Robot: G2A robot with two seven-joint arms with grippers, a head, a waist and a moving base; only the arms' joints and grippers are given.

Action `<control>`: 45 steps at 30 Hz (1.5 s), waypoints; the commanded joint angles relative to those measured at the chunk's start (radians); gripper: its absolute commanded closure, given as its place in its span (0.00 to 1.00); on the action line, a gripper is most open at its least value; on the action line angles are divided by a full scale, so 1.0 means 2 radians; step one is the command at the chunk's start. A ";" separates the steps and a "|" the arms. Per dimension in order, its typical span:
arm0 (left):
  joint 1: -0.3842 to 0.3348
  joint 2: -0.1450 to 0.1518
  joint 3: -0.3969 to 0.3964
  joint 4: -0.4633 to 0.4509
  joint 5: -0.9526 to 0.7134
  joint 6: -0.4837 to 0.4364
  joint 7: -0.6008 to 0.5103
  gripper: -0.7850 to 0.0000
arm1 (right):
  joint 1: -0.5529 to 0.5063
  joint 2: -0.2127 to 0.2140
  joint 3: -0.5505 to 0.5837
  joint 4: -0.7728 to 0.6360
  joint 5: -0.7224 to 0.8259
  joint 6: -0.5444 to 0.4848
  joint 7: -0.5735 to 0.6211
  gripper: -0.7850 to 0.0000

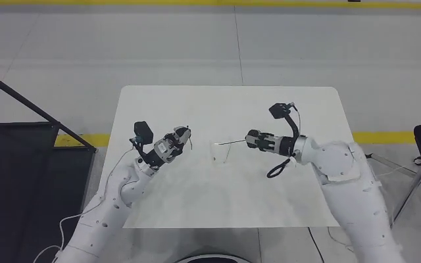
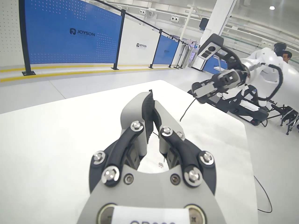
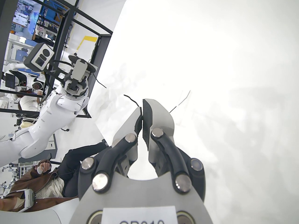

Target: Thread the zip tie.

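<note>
My right gripper [image 1: 250, 139] [image 3: 142, 104] hovers over the middle of the white table [image 1: 296, 191], shut on a thin black zip tie [image 1: 237, 141] [image 3: 130, 99]. The tie's free end points toward the other arm. In the left wrist view the right gripper [image 2: 196, 90] is tilted, and the zip tie [image 2: 186, 110] droops from it. My left gripper [image 1: 184, 136] [image 2: 152, 104] is a short gap away, facing it, also shut. A short black strip [image 1: 190, 141] [image 3: 99, 82] sticks out of its tips. The two strips are apart.
A black frame with a dark panel [image 1: 26, 164] stands off the table's left edge. A black cable loop [image 1: 276, 169] hangs under the right wrist. The tabletop has free room behind and in front of both grippers.
</note>
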 commanded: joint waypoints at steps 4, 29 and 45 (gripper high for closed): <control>0.000 0.000 0.000 0.000 0.000 0.000 0.000 1.00 | -0.009 0.001 0.004 -0.015 -0.003 -0.001 0.000 1.00; -0.007 -0.019 0.049 0.036 0.087 0.070 0.094 1.00 | 0.000 -0.006 -0.030 -0.031 0.071 0.040 -0.038 1.00; -0.002 -0.022 0.052 0.029 0.106 0.084 0.099 1.00 | 0.004 -0.008 -0.042 -0.031 0.070 0.046 -0.052 1.00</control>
